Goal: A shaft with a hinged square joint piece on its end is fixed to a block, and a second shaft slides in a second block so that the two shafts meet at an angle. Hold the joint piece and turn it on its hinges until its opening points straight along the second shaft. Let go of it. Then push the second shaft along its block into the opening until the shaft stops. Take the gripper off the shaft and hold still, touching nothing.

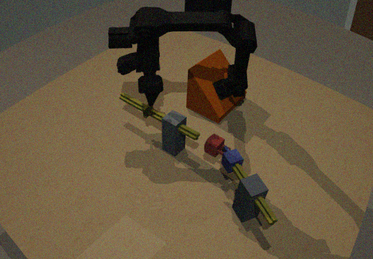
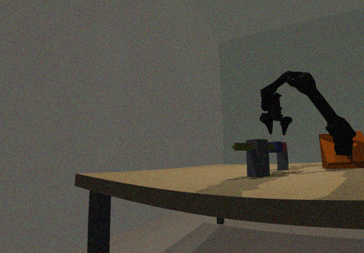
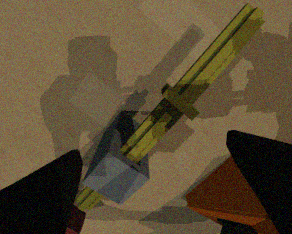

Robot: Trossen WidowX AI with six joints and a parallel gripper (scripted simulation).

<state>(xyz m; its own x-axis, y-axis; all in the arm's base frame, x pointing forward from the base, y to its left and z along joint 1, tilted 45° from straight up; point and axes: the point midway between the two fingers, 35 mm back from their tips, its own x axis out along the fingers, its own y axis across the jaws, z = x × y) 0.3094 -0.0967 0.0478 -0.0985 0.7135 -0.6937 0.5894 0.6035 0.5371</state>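
The red square joint piece is hinged to a blue piece on the end of the first yellow shaft, held by the front grey block. The second yellow shaft passes through the other grey block. Its near end stands a short gap from the red piece. Its opening is too dark to make out. My gripper is open and empty, above the second shaft near its collar.
An orange angular body stands beside the arm's base, behind the shafts. The arm arches over from there. The wooden table top has a curved edge, and shadows of the arm and blocks fall across it.
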